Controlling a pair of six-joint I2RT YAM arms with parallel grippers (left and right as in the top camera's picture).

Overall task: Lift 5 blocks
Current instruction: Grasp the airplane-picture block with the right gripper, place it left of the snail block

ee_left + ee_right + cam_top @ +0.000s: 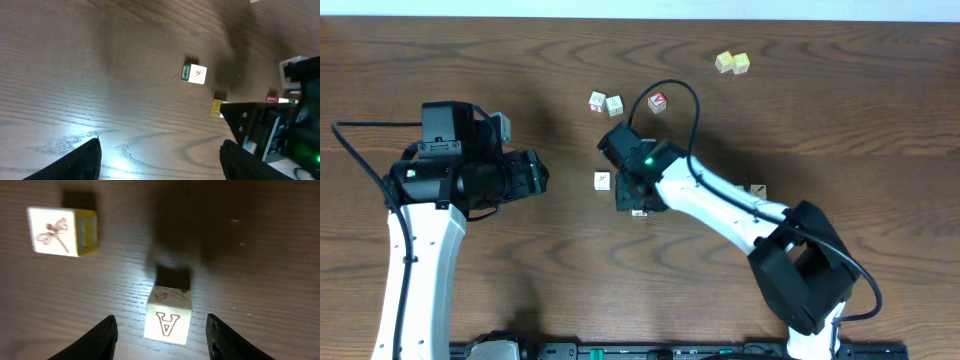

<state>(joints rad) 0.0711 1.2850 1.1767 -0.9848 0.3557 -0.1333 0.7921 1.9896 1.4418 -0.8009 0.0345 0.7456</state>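
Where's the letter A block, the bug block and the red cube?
letter A block (168,323), right wrist view, on the A face.
bug block (50,232), right wrist view, on the drawn face.
red cube (658,101), overhead view, on its top.

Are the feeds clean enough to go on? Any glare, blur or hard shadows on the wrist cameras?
Right wrist: soft and blurred all over, the A block brightly lit with a dark shadow behind it. Left wrist: a glare patch on the table near the bottom edge, the small block fairly sharp. Overhead: even light, no glare.
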